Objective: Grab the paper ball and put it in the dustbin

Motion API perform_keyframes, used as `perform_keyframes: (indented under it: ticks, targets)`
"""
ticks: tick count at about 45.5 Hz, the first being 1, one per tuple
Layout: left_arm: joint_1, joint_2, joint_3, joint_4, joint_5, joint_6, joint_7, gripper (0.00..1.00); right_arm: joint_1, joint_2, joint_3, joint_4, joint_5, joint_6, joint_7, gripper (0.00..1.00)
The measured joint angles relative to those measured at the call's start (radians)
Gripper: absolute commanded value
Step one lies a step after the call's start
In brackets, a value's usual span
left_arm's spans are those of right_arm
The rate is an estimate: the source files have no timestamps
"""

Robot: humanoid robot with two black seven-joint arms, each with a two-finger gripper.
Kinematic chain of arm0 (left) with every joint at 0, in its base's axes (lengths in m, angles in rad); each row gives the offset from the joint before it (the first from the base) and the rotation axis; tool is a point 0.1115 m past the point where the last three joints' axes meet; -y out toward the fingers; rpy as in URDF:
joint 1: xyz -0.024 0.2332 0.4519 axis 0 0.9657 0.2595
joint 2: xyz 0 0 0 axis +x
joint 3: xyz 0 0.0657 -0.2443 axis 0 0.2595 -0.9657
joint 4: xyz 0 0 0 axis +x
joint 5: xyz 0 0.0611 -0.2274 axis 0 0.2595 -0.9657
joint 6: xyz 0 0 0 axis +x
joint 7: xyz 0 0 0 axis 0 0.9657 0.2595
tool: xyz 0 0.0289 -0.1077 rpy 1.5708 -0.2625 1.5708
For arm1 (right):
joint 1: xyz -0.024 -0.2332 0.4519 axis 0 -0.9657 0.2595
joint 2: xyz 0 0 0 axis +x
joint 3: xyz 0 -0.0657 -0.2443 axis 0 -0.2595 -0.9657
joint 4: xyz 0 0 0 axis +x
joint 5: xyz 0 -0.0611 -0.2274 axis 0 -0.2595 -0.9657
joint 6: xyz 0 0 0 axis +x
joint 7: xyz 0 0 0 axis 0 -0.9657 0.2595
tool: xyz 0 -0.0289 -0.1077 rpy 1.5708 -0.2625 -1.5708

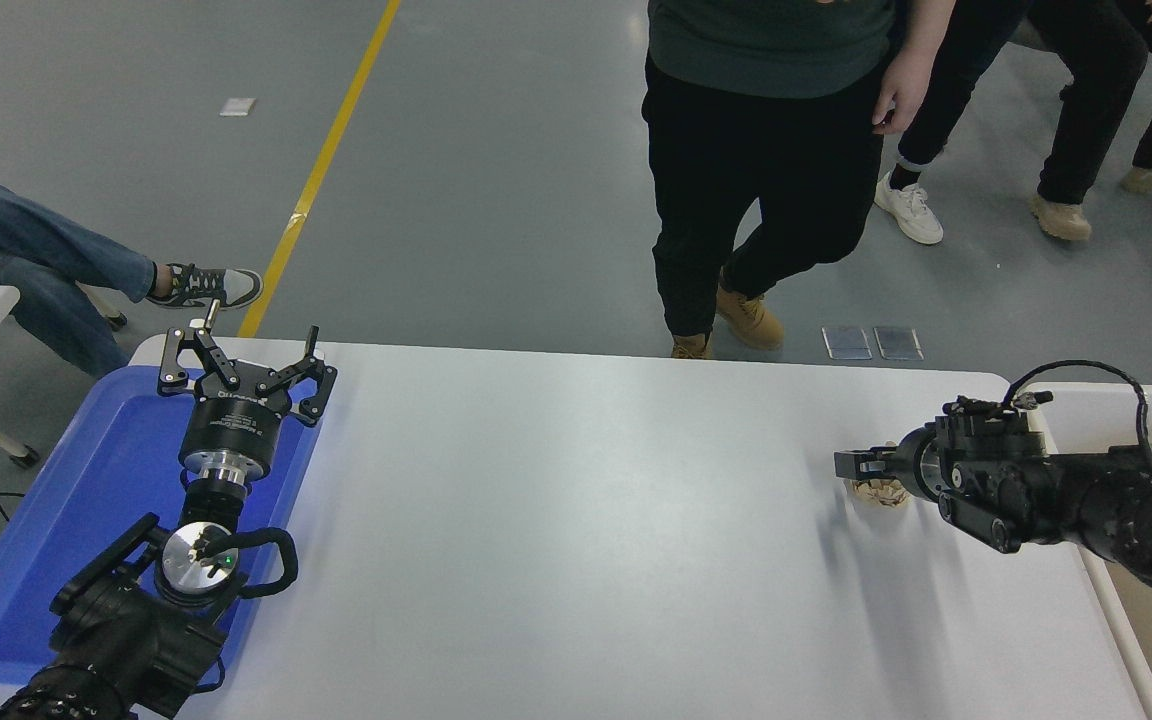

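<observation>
The paper ball, a tan wrinkly wad, lies on the white table near its right edge and is mostly hidden under my right gripper. The gripper hangs low right over the ball, pointing left; from this side I cannot see how it stands. The dustbin shows at the right edge, with an off-white rim and beige inner wall, partly behind my right arm. My left gripper is parked open and empty over the blue tray at the lower left.
A shallow blue tray lies at the table's left edge under the left arm. A person in black trousers stands at the far side. Other people's legs show at the top right and left.
</observation>
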Motion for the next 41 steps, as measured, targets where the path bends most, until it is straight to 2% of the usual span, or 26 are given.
perform_keyframes:
  ticks: [8,12,18,41]
  targets:
    - [0.000,0.000,0.000,0.000,0.000,0.000,0.000,1.00,-0.008,0.000,0.012,0.001,-0.003,0.003,-0.005,0.28]
    - [0.000,0.000,0.000,0.000,0.000,0.000,0.000,1.00,-0.010,0.001,0.018,0.003,-0.005,0.006,-0.007,0.20]
    - [0.000,0.000,0.000,0.000,0.001,0.000,0.000,1.00,-0.012,0.001,0.024,0.008,-0.008,0.009,-0.008,0.00]
    - [0.000,0.000,0.000,0.000,0.000,0.000,0.000,1.00,-0.007,-0.013,0.038,0.039,-0.022,0.015,0.002,0.00]
